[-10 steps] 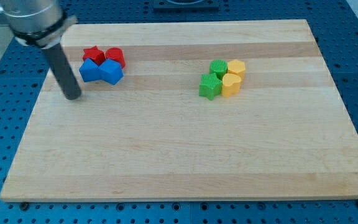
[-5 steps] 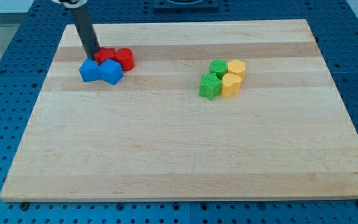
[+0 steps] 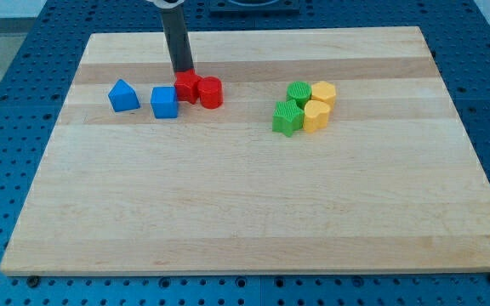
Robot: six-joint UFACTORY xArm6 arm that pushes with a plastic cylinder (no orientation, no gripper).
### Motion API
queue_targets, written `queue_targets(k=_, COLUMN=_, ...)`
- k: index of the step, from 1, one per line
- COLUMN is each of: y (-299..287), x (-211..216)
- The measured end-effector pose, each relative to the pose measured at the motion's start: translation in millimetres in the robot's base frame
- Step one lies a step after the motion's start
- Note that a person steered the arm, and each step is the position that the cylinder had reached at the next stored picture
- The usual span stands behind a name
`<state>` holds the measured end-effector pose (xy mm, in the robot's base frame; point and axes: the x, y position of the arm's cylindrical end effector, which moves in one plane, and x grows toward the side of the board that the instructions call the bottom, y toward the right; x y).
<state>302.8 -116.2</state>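
Note:
My tip [image 3: 182, 71] comes down at the upper left of the board and touches the top-left side of a red star-shaped block [image 3: 186, 87]. A red cylinder [image 3: 210, 92] sits tight against that block's right side. A blue cube [image 3: 165, 102] lies just below and left of the tip, close to the red star. Further left, a blue house-shaped block [image 3: 123, 95] stands alone.
A tight cluster lies right of centre: a green cylinder [image 3: 299, 93], a green star-shaped block [image 3: 287, 117], a yellow hexagonal block [image 3: 323, 93] and a yellow block [image 3: 316, 116]. The wooden board [image 3: 245, 204] rests on a blue perforated table.
My tip swept from the board's left side up and then rightward, pushing the two red blocks to the right. The blue cube shifted slightly right and the two blue blocks separated.

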Motion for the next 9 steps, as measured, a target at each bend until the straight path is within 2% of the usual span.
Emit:
queue_targets(k=2, y=-26.9, x=-6.7)
queue_targets(k=3, y=-76.8, x=-6.7)
queue_targets(k=4, y=-97.7, x=-6.2)
queue_targets(k=7, y=-95.2, x=16.3)
queue_targets(k=9, y=-55.9, x=12.5)
